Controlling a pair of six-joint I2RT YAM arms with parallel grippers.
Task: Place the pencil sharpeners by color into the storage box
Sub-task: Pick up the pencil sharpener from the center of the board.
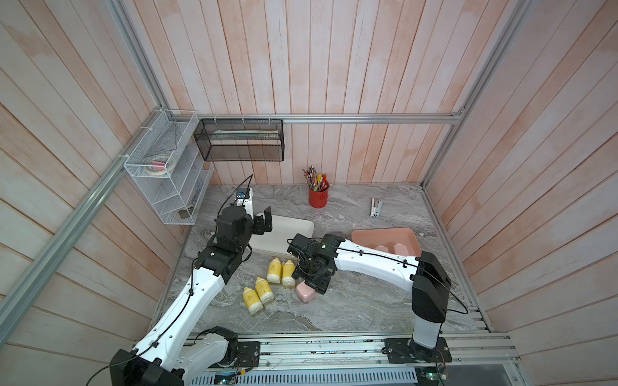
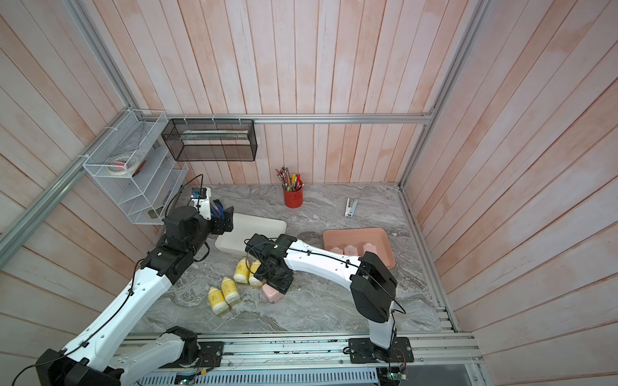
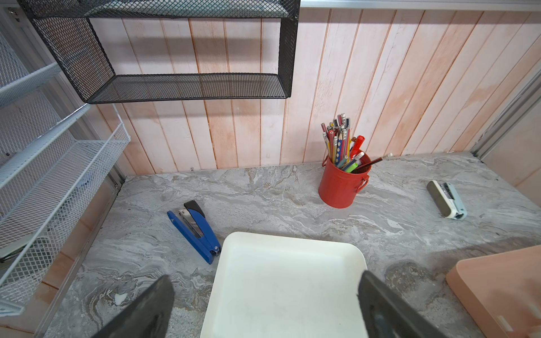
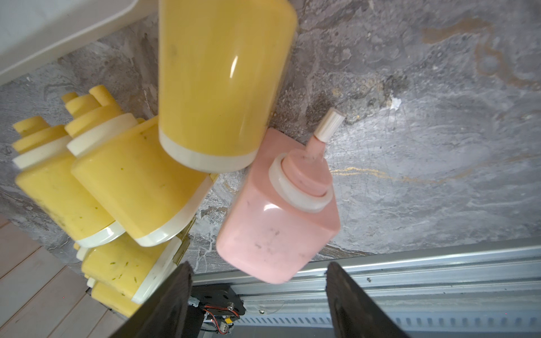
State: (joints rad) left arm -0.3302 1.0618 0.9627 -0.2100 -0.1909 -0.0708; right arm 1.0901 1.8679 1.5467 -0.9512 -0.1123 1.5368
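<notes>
The pink tray (image 2: 354, 232) holds three pink sharpeners (image 2: 351, 250); the last pink sharpener (image 4: 278, 210) and the yellow sharpeners (image 2: 229, 290) lie outside, with the left gripper (image 3: 265, 276) and right gripper (image 4: 257, 264) both gaping.

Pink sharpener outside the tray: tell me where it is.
In both top views the pink sharpener lies on the table, directly below the open right gripper, right of the yellow sharpeners.
</notes>
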